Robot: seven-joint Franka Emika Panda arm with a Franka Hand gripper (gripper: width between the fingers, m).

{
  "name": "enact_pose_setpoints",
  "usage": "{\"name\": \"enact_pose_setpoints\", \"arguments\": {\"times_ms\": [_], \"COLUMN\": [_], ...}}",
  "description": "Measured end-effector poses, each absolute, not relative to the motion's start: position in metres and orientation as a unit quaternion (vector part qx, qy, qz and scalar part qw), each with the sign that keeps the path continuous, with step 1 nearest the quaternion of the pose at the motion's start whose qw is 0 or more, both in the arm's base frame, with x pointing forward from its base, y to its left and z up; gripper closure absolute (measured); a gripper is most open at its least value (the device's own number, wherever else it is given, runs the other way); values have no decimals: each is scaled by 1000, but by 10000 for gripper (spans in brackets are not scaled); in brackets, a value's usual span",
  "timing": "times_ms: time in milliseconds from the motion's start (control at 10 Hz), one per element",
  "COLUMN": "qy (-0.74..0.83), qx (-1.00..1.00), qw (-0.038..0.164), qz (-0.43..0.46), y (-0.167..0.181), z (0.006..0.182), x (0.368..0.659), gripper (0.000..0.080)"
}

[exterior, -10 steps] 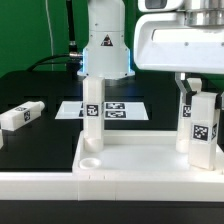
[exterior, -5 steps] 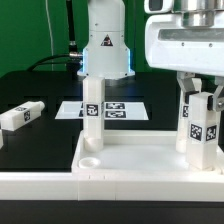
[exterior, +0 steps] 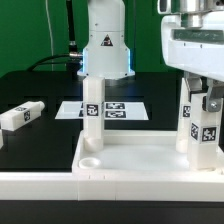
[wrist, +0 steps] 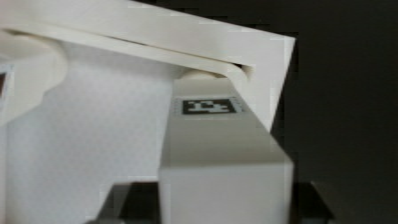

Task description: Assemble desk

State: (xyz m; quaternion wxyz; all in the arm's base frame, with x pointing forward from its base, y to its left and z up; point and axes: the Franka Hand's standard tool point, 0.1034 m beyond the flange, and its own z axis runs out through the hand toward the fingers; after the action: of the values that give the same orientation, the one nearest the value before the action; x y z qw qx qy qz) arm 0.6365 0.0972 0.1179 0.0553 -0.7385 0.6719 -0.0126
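leg (exterior: 200, 135) upright between gripper (exterior: 201, 103) jaws

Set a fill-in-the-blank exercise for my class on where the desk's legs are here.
1. The gripper is shut on the held leg, at the exterior view's ___.
2. The free-standing leg stands ___ in the desk top.
3. The loose leg lies outside the desk top, at the exterior view's ___.
Missing words: right; upright; left.
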Motion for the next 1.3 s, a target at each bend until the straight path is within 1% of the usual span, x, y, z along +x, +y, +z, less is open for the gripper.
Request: {"name": "enact_pose_setpoints", "arguments": {"times_ms": [300,400,500,600,700,800,900,1100,1300], "qy": [719,716,702,689,668,628,589,512,442], "qx": [-692,-696,-709,-723,-742,-777,-807,-859,-896], "qw": [58,58,58,57,54,41,42,28,28], "qz": [-5,-6,-7,-8,-9,-8,-12,-15,-19], "y": [99,99,99,98,97,98,99,104,107], "z": [118,118,117,117,116,116,116,119,119], "x": [636,636,636,636,636,634,635,635,635], "gripper": [508,433,296,296,182,160,160,151,151]}}
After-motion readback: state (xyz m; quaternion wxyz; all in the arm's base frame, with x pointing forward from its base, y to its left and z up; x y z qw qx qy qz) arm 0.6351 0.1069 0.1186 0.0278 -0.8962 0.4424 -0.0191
